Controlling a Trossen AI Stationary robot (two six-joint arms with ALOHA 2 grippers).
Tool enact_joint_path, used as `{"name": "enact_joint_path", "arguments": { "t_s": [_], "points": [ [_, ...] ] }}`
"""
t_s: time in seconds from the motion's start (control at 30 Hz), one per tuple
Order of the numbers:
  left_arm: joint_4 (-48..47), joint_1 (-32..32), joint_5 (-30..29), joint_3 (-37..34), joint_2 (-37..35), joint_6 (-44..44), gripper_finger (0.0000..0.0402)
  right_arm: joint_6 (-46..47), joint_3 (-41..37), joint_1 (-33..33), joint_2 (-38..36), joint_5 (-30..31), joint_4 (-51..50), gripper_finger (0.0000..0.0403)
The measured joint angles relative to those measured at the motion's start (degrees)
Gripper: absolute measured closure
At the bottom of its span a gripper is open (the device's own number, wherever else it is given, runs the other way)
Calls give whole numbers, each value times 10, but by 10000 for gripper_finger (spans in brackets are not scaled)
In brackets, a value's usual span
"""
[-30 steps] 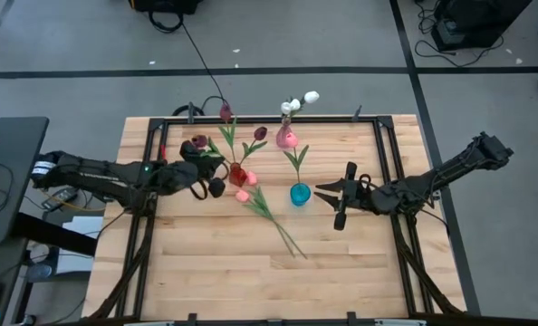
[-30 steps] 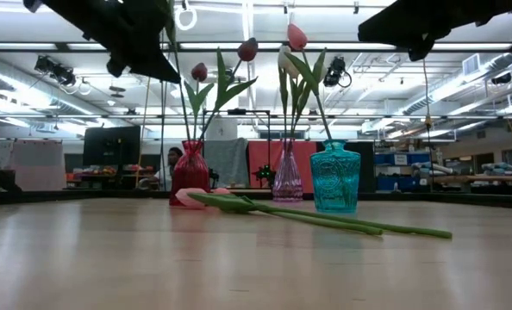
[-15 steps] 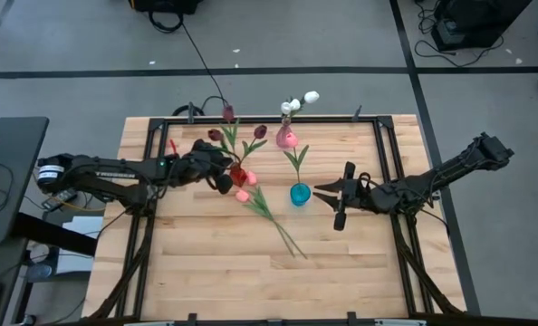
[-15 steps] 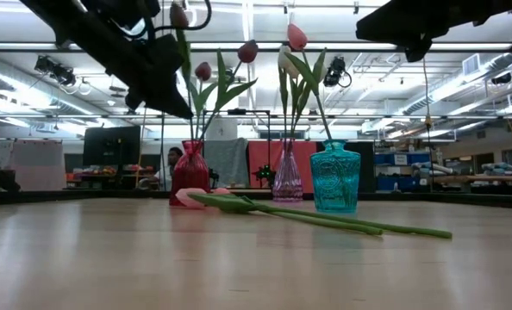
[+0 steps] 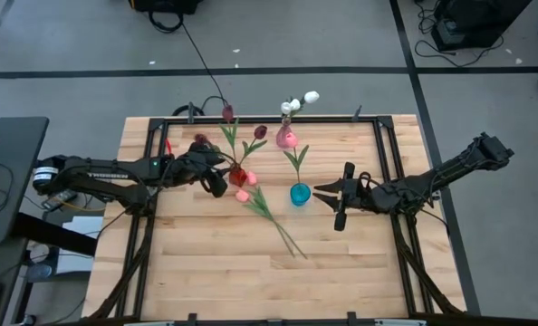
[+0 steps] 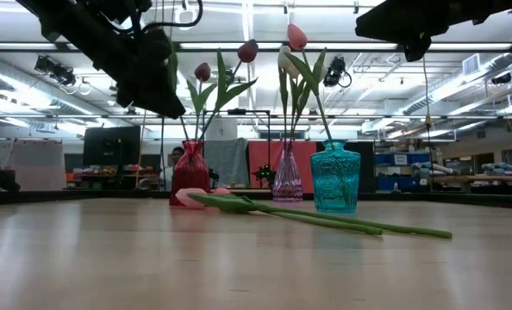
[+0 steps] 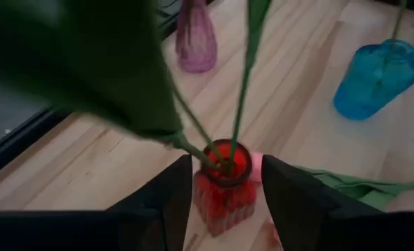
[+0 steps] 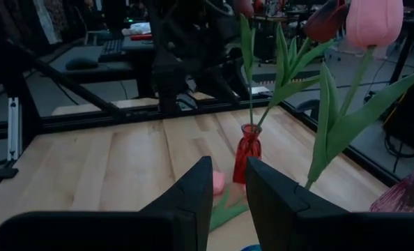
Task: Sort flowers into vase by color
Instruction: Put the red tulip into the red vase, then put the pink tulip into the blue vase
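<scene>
A red vase (image 5: 238, 175) holds three maroon tulips (image 5: 260, 132) by their stems. My left gripper (image 7: 226, 160) hangs open just above it and to its left, one finger on each side of the vase mouth (image 7: 224, 150); a blurred green leaf lies close to its camera. Two pink tulips (image 5: 262, 206) lie flat on the table between the red vase and a blue vase (image 5: 300, 194), which holds one green stem. A pink vase (image 5: 287, 139) carries white flowers. My right gripper (image 5: 337, 199) hovers open to the right of the blue vase with nothing between its fingers.
The three vases stand close together in the far middle of the wooden table. A black metal frame (image 5: 389, 172) runs along the table's sides and far edge. The near half of the table top (image 5: 251, 281) is bare wood. A person (image 6: 177, 158) sits in the room behind.
My left gripper went toward the table's right edge, up to the red vase, with a maroon tulip, then drew back a little to the left. The tulip's head swung right and back again, and its stem stands in the red vase.
</scene>
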Motion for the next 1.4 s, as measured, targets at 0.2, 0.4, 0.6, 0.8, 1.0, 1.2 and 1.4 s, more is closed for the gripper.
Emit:
{"name": "enact_joint_path", "arguments": {
  "t_s": [0.2,0.4,0.6,0.8,1.0,1.2,1.4],
  "points": [
    [-9,-31,-1,0,-10,21,223,0,0,0,0,3,0,306],
    [-36,-55,-13,0,-31,20,224,1,0,0,0,3,0,306],
    [-78,-77,-27,0,-74,13,224,0,0,0,0,4,0,306],
    [-94,-120,-16,0,-121,15,224,1,0,0,0,5,0,306],
    [-7,-187,64,-8,-130,64,224,39,0,-1,13,-19,0,306],
    [157,-243,92,-64,-110,103,224,91,12,3,95,-44,2,307],
    [307,-278,68,-120,-78,88,224,102,71,25,200,-47,3,307]
  ]
}}
